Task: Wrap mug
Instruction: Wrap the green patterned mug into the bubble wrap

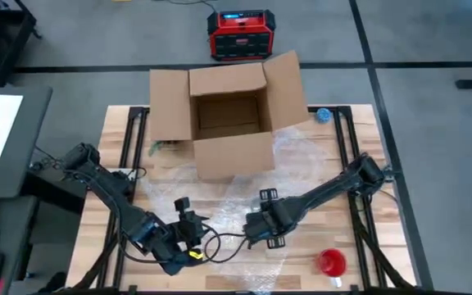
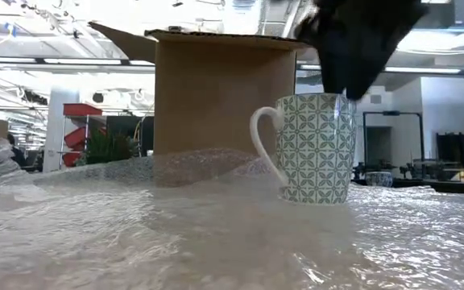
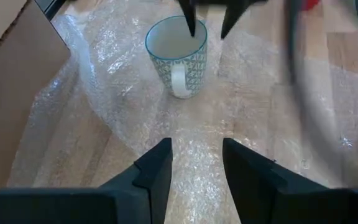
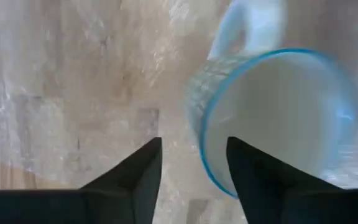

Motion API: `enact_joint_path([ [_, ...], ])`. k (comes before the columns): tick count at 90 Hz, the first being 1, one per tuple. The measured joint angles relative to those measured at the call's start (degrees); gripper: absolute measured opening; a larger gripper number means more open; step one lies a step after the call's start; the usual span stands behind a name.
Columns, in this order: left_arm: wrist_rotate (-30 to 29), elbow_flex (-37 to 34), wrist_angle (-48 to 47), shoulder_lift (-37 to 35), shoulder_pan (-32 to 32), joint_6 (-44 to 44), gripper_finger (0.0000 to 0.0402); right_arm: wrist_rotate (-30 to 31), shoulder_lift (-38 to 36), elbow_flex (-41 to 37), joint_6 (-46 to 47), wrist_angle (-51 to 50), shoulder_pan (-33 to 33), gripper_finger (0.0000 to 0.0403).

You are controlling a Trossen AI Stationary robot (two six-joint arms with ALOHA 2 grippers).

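Mug [image 3: 178, 55] stands upright on the bubble wrap [image 3: 229, 118] – right gripper [image 3: 206, 26] straddles its rim from above, blocking the top. The side toward the left gripper [image 3: 195, 171] is clear wrap. Cardboard box [image 1: 226, 116] walls off the mug's far side; red mug sits well apart.

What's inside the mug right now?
Nothing visible: the mug stands upright on the bubble wrap, and its white interior looks empty. The right pincer hovers open over its rim, one finger hiding part of the inside; the very bottom isn't fully seen.
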Motion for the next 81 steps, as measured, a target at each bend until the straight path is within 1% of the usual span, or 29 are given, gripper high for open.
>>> enact_joint_path([
  [9,0.01,0.00,-0.30,0.00,-0.14,-0.53,0.0123,2.66,-5.69,-5.48,4.09,2.09,2.11,0.0183],
  [15,0.03,0.00,-0.51,0.00,-0.18,-0.93,0.0123,3.73,-9.90,-10.96,7.18,6.09,3.54,0.0182],
  [29,0.06,0.00,-0.56,0.00,-0.18,-1.54,0.0123,5.93,-18.35,-25.97,10.97,21.63,6.45,0.0176],
  [37,0.05,0.00,-0.58,0.00,-0.18,-2.34,0.0123,6.30,-20.95,-32.94,11.13,30.88,7.28,0.0173],
  [43,0.08,0.00,-0.58,0.00,-0.18,-3.43,0.0123,6.37,-21.75,-36.66,10.62,37.32,7.59,0.0171],
  [58,-0.04,-1.04,0.69,-0.02,-0.18,-5.74,0.0123,6.54,-21.88,-41.11,7.26,46.59,7.53,0.0170],
  [67,-1.53,-5.88,6.39,-0.02,-0.16,-6.79,0.0123,6.56,-21.89,-41.89,6.53,46.45,7.16,0.0170],
  [81,-0.24,-14.28,18.01,0.01,0.25,-7.73,0.0123,6.56,-21.91,-42.61,4.77,47.23,6.85,0.0170],
])
